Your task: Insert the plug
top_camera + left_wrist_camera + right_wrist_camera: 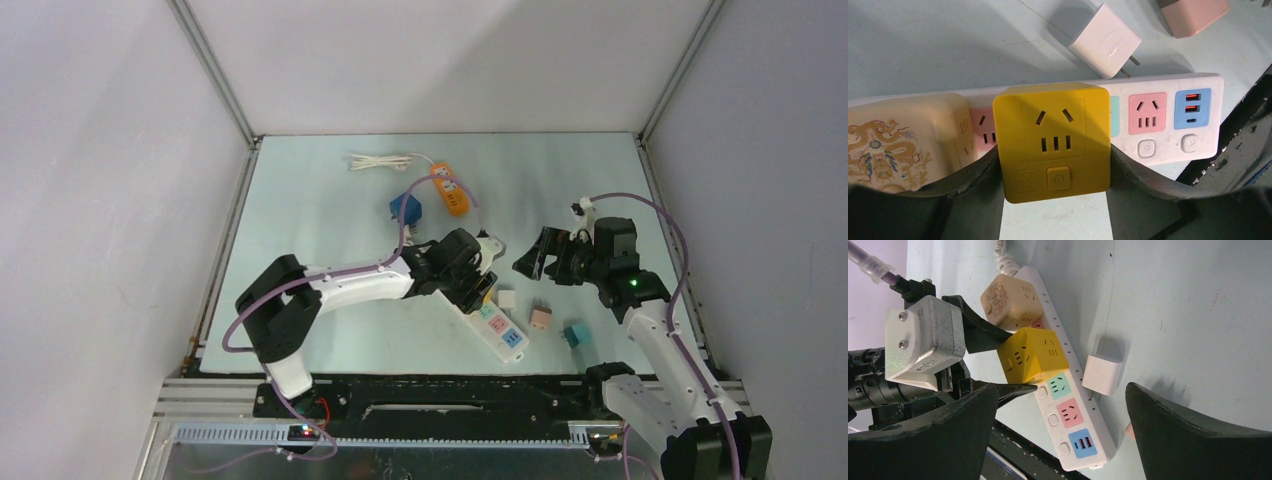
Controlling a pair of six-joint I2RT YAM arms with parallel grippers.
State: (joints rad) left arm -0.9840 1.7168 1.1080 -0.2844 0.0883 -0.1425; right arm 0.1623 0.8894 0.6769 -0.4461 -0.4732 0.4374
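Left fingers [973,190] clamped the yellow cube plug [1052,142], which sat on the white power strip [1168,147] beside a cream cube adapter [903,140]. Right fingers [1193,435] hung spread apart, holding nothing.

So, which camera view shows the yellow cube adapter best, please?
The left wrist view: the yellow cube adapter sits large near the centre of the frame, sockets facing the lens, gripped by the left gripper. The right wrist view shows it smaller, obliquely; the top view shows only a sliver.

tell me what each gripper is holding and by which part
Left gripper grips the yellow cube adapter by its two opposite side faces. Right gripper is open and holds nothing.
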